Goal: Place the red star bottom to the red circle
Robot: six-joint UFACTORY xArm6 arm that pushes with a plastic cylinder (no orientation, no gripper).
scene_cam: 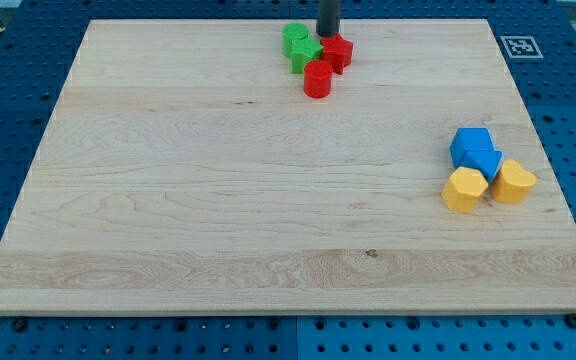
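The red star [337,53] lies near the view's top, just right of centre. The red circle [317,78] sits right below and slightly left of it, the two touching or nearly so. My tip [327,34] stands at the star's upper left edge, between the star and the green blocks. The rod comes down from the view's top.
Two green blocks [299,46] huddle just left of the red star. At the view's right, two blue blocks [475,150] sit above a yellow hexagon [464,189] and a yellow heart [514,182]. The wooden board [218,200] lies on a blue pegboard.
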